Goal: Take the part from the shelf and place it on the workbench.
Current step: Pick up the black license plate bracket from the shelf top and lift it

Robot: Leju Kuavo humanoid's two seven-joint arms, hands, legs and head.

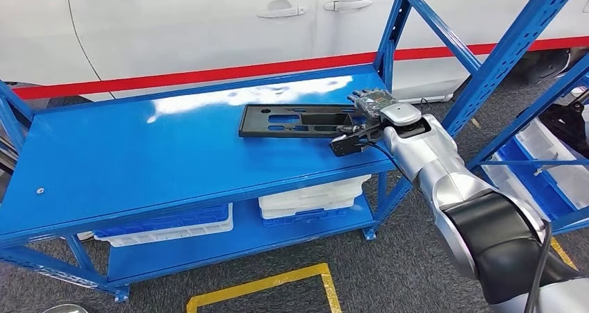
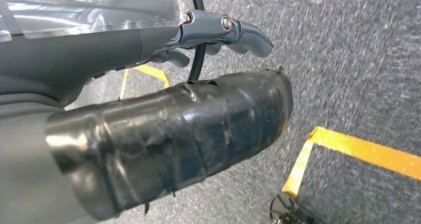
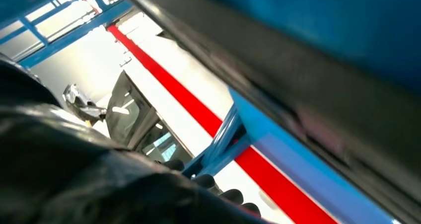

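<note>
The right robot hand (image 1: 368, 103) rests on the black part's (image 1: 295, 121) end on the blue shelf (image 1: 139, 160).

Head looks down; wrists close, sharing nothing.

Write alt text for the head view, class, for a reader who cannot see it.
The robot's right hand rests on the right end of a flat black part lying on a blue shelf top. Its silver right arm reaches in from the lower right. A white car with a red stripe stands behind, and white trays sit on the lower shelf.
</note>
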